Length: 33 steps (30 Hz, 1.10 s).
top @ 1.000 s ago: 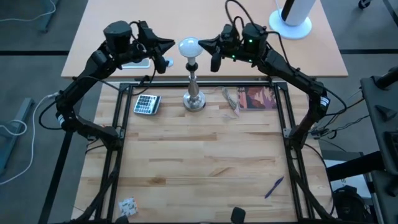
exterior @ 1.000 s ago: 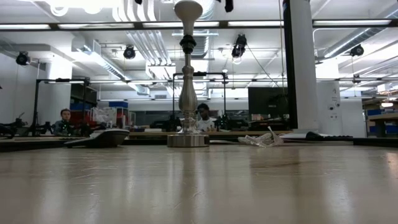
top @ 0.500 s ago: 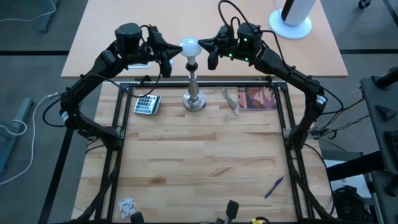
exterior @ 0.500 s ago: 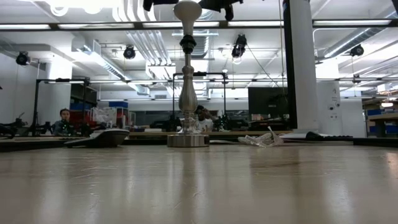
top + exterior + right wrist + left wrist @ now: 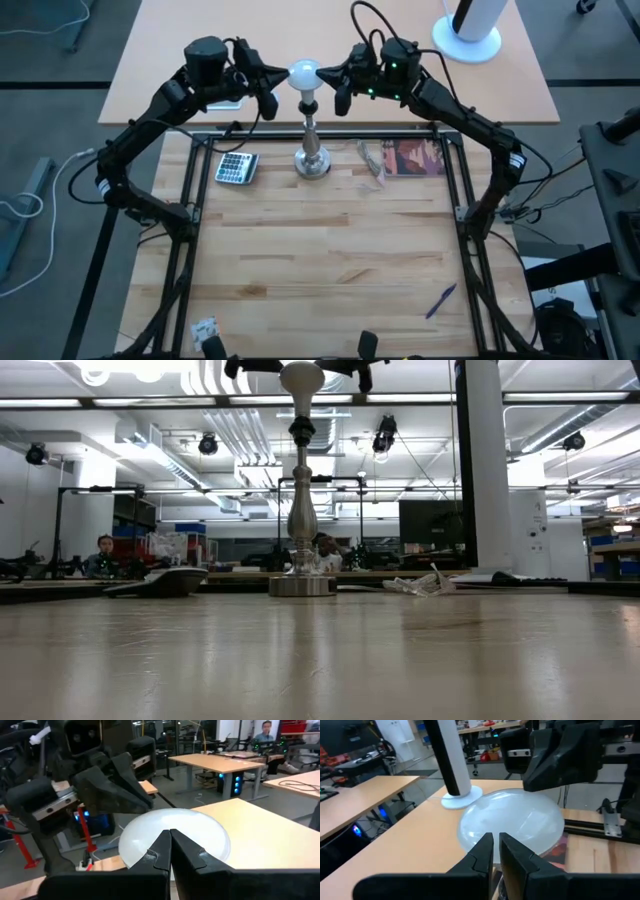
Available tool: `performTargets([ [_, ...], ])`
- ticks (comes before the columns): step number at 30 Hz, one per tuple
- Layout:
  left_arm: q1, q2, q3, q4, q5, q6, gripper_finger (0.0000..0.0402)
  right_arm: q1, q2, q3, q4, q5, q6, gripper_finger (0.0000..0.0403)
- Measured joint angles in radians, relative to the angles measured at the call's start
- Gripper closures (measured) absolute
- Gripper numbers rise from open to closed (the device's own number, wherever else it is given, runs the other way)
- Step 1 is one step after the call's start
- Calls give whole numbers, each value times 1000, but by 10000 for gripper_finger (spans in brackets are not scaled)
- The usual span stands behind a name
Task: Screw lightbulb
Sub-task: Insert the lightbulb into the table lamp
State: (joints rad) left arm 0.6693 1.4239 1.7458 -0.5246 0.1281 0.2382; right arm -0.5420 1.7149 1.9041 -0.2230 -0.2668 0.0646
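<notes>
The white frosted lightbulb (image 5: pixel 304 74) sits upright in the black socket at the top of the silver stand (image 5: pixel 312 160), which stands on its round base at the table's far middle. The bulb also shows at the top of the low view (image 5: pixel 302 375). My left gripper (image 5: pixel 284 80) is shut and points level at the bulb's left side. My right gripper (image 5: pixel 322 73) is shut and points level at its right side. Each wrist view shows the bulb just past that arm's shut fingertips, the left (image 5: pixel 520 820) and the right (image 5: pixel 195 832). My left gripper's shut fingertips (image 5: pixel 487 842) stand level at the bulb's left side; I cannot tell whether they touch the glass. My right gripper's shut fingertips (image 5: pixel 176 840) stand level at the bulb's right side; I cannot tell whether they touch it.
A calculator (image 5: pixel 236 167) lies left of the stand's base. A clear wrapper (image 5: pixel 373 160) and a reddish packet (image 5: pixel 415 158) lie to its right. A purple pen (image 5: pixel 440 300) lies near the front right. A large white cylinder on a round base (image 5: pixel 470 30) stands on the far table.
My left gripper has moved toward the table's right edge, closing in on the bulb's left side. My right gripper has shifted a little toward the bulb from the other side. The bulb and stand have stayed in place.
</notes>
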Motion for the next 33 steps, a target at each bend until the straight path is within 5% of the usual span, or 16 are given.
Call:
performTargets([
  [6,1,-5,9,9,5,1,380,2,-11,-1,11,-2,-2,403],
  [14,-3,-36,7,2,148,-21,380,-23,-31,18,18,64,-50,403],
  [33,-7,9,1,-21,94,-13,380,-12,2,6,-11,34,-12,403],
])
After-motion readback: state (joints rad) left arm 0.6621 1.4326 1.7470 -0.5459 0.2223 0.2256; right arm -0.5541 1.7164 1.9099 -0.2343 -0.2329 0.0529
